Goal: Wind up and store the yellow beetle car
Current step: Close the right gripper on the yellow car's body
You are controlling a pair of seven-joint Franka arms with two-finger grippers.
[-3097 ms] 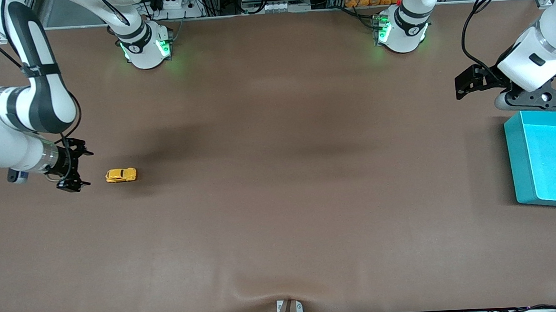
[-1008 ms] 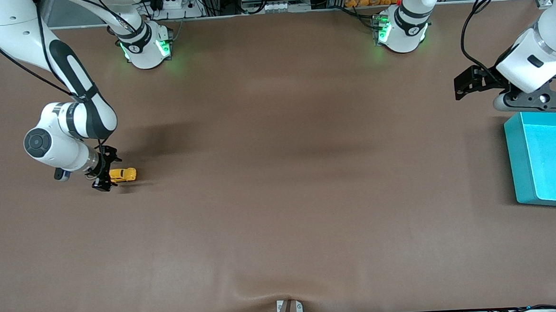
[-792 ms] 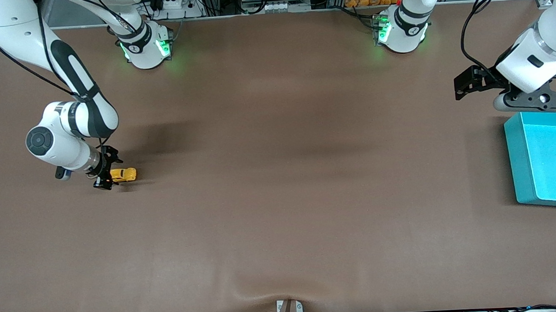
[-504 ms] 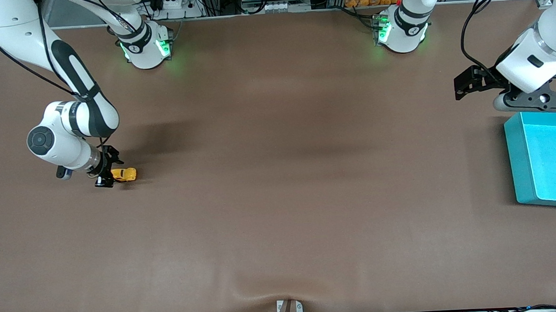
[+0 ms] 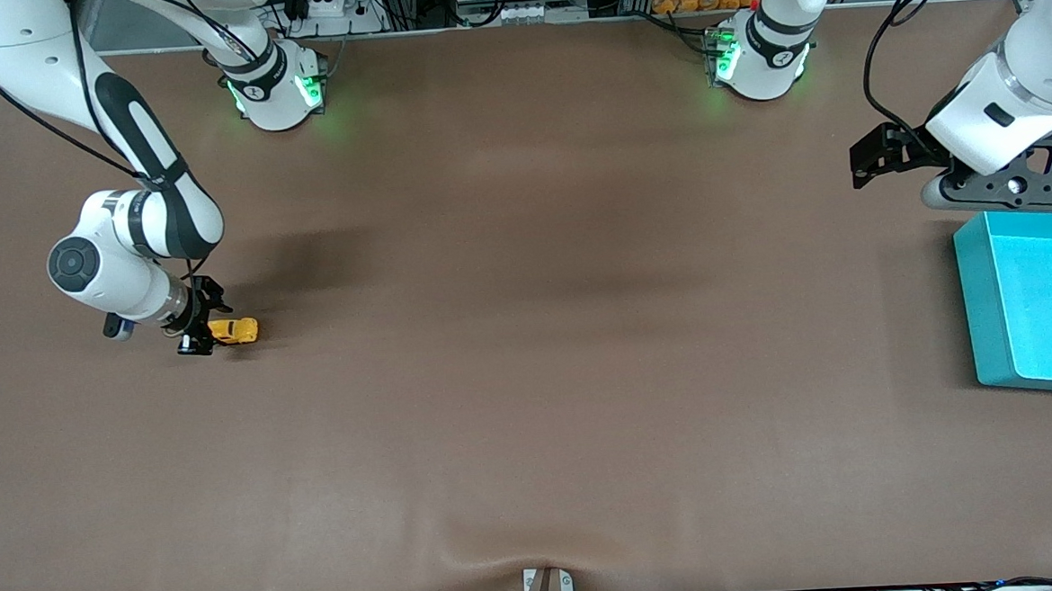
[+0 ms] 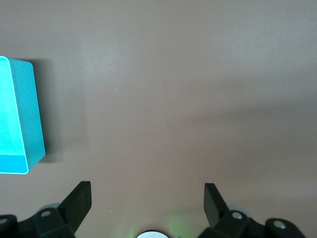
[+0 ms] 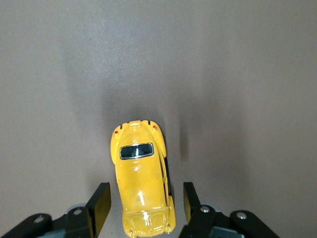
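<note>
One yellow beetle car (image 5: 234, 331) and one teal bin (image 5: 1031, 305) are on the brown tabletop (image 5: 530, 376). The car stands on its wheels at the right arm's end, its long axis along the table's length; one end sits between the right pincer's (image 5: 199, 327) fingers (image 7: 100, 204) and the end with the small red lights points away, toward the left arm's end. The fingers flank the car closely, a thin gap visible on each side. The left pincer (image 5: 879, 153) hangs wide open, holding nothing, waiting near the bin, whose visible interior is bare.
</note>
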